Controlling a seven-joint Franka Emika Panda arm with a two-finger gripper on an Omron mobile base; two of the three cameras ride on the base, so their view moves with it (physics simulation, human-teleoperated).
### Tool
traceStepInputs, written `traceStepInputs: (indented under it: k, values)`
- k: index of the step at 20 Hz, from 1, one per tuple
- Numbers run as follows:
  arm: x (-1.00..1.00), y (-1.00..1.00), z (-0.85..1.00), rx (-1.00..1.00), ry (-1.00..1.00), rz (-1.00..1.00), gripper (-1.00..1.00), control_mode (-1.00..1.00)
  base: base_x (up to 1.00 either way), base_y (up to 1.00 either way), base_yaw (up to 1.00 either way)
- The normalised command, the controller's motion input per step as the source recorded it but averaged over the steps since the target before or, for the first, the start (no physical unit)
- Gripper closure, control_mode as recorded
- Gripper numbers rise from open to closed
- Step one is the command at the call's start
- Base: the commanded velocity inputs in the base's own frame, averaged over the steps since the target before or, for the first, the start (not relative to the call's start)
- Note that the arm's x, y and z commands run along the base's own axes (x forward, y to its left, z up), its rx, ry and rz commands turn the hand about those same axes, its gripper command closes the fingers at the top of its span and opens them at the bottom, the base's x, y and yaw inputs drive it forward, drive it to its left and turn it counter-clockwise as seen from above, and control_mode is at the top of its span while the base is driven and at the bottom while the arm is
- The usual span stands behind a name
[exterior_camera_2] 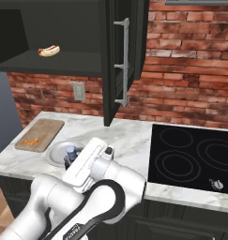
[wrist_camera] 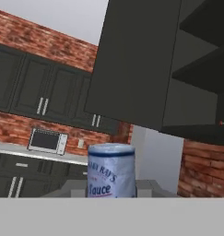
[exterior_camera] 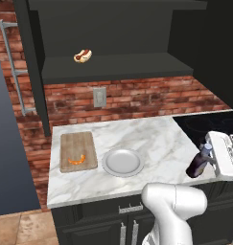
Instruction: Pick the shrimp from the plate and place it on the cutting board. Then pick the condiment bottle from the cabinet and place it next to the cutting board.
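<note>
1. right now the shrimp (exterior_camera: 76, 160) lies on the cutting board (exterior_camera: 77, 142), toward the board's near end; the right base view shows it too, as a small orange crescent on the wood.
2. the cutting board rests flat on the marble desk (exterior_camera: 156, 139), at its left side, with the plate (exterior_camera: 122, 162) just beside it to the right. the two look close but apart.
3. the plate's light-grey face carries nothing that can be seen.
4. the condiment bottle (exterior_camera: 199, 162) is in the tool (exterior_camera: 209, 157), tilted, its dark body hanging over the right front part of the desk and its blue-grey cap up against the white hand.
5. the tool's jaws are closed narrowly on the bottle; in the hand view the bottle's cap and printed label rise at the bottom middle, between where the finger tips would be.
6. in the right base view the bottle's cap (exterior_camera_2: 71, 151) peeks out just behind the arm, over the near edge of the plate from that angle.
7. the cabinet (exterior_camera: 113, 57) hangs above the desk, dark and open-fronted, and a hot dog (exterior_camera: 82, 56) sits on its shelf toward the left.
8. a black cooktop (exterior_camera_2: 195, 157) is set into the desk to the right, and a brick wall (exterior_camera: 137, 98) with a grey outlet plate (exterior_camera: 99, 97) runs behind.
</note>
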Motion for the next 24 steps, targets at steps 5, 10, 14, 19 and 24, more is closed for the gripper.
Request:
traceStepInputs:
  k: [5,10,14,19,24]
  values:
    - [0.15,0.0,-0.42,0.0,-0.05,0.0,1.0,-1.0,0.0,0.0,0.0]
    - [0.19,0.0,-0.39,0.0,-0.03,0.0,1.0,-1.0,0.0,0.0,0.0]
    - [0.25,0.0,-0.34,0.0,-0.03,0.0,1.0,-1.0,0.0,0.0,0.0]
    - [0.24,0.0,-0.28,0.0,-0.02,0.0,1.0,-1.0,0.0,0.0,0.0]
    - [0.26,0.0,-0.23,0.0,-0.01,0.0,1.0,-1.0,0.0,0.0,0.0]
